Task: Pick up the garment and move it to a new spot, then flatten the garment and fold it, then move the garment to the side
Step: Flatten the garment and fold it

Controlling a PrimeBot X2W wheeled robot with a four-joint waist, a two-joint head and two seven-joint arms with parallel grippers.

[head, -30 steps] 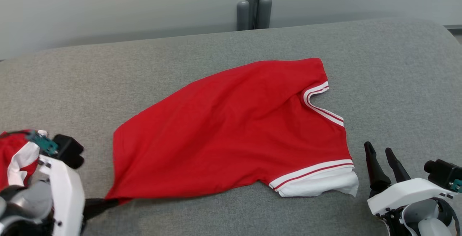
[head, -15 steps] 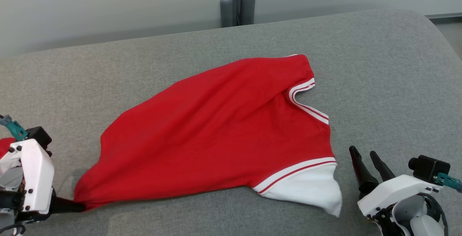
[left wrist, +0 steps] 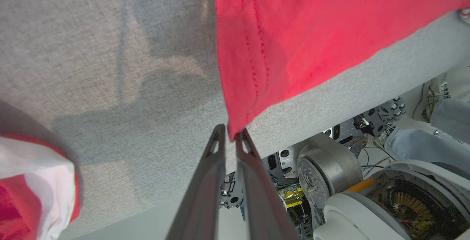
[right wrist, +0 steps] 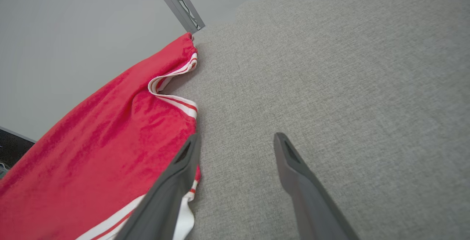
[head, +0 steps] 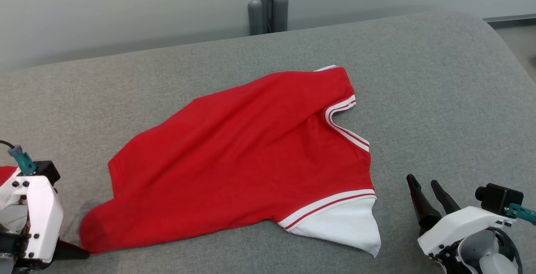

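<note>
Your grey table (head: 418, 77) carries the red garment (head: 251, 161) spread across its middle, white sleeve (head: 343, 228) toward the right. Your right fingers (head: 418, 199) stand open near that sleeve; your left fingers (left wrist: 216, 159) are letting go of the garment's near-left corner.

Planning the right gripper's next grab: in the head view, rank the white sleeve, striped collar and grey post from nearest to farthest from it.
1. The white sleeve, just left of the right gripper.
2. The striped collar, ahead and left.
3. The grey post, farthest back.
</note>
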